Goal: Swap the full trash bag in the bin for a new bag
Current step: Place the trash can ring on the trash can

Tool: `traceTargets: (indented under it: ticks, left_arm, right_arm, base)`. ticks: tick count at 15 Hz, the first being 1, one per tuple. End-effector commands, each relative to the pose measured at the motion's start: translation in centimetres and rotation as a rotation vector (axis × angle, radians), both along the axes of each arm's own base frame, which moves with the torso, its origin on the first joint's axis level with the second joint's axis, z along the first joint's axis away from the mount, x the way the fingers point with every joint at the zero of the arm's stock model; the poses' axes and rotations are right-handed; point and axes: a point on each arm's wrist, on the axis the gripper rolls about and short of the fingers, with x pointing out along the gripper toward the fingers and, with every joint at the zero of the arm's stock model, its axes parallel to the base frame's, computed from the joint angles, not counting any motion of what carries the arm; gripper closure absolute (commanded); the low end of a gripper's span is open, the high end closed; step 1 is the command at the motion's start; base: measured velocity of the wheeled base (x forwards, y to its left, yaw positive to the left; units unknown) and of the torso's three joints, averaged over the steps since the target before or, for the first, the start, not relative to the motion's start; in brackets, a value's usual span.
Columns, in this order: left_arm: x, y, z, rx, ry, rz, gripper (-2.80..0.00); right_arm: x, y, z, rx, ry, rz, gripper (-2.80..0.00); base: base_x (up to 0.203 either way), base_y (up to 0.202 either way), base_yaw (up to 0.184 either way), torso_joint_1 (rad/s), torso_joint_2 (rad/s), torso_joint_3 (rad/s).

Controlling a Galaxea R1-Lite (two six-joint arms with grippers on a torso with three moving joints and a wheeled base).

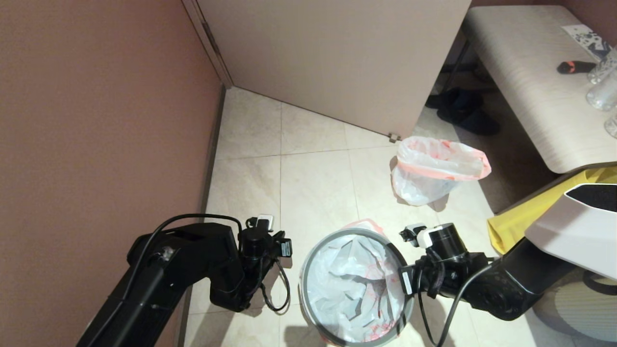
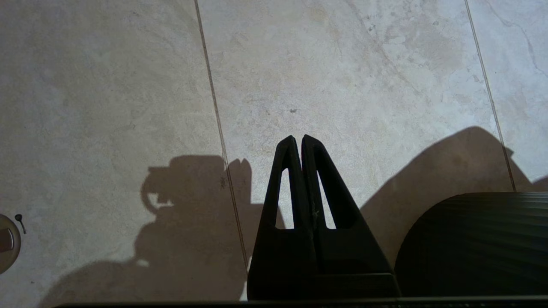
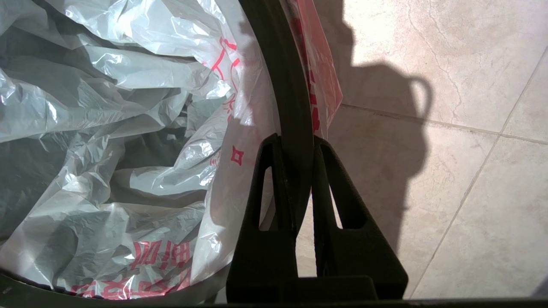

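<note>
The bin point(image 1: 407, 315) stands on the tiled floor between my arms, its grey ring rim point(image 1: 302, 289) on top. The new bag point(image 1: 352, 284) lines it, limp and wrinkled, with red print point(image 3: 158, 252). Its pink-red edge point(image 3: 321, 64) hangs outside the ring point(image 3: 282, 64). My right gripper point(image 3: 295, 141) is shut on the ring at the bin's right side, one finger inside and one outside. The full trash bag point(image 1: 429, 178) sits on the floor farther back and to the right. Left of the bin point(image 2: 471, 244), my left gripper point(image 2: 298, 139) hangs shut and empty over bare tile.
A brown wall runs along the left and a door point(image 1: 337, 58) stands at the back. A pale bench point(image 1: 530, 86) with clear bottles point(image 1: 602, 91) is at the right, dark shoes point(image 1: 462, 111) under it. A yellow bag point(image 1: 530, 212) lies by my right arm. A round floor fitting point(image 2: 6, 244) sits nearby.
</note>
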Motion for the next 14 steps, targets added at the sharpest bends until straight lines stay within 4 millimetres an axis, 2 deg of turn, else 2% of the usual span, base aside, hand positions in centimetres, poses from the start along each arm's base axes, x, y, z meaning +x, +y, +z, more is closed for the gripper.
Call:
traceTargets:
  ticks: [1,2,3,11,14]
  left_arm:
    - [0.0,0.0,-0.1,-0.002,-0.004,0.001,0.0]
    - [0.0,0.0,-0.1,-0.002,-0.005,0.003,0.0]
    - [0.0,0.0,-0.1,-0.002,-0.004,0.001,0.0]
    - [0.0,0.0,-0.1,0.003,-0.004,0.003,0.0]
    - [0.0,0.0,-0.1,0.034,-0.004,0.007,0.0]
  right_arm:
    - [0.0,0.0,0.1,0.0,-0.003,0.0,0.0]
    - [0.0,0.0,0.1,0.001,-0.004,0.0,0.0]
    - [-0.1,0.0,0.4,0.003,-0.011,0.001,-2.8]
    - [-1.8,-0.5,4.9,0.023,-0.096,0.033,-2.8]
    - [-1.8,-0.7,5.5,0.031,-0.106,0.027,-2.8]
  base:
    - [0.0,0.0,0.0,0.0,0.0,0.0]
    - [0.0,0.0,0.0,0.0,0.0,0.0]
    - [0.0,0.0,0.0,0.0,0.0,0.0]
    - [0.0,0.0,0.0,0.0,0.0,0.0]
    - [0.0,0.0,0.0,0.0,0.0,0.0]
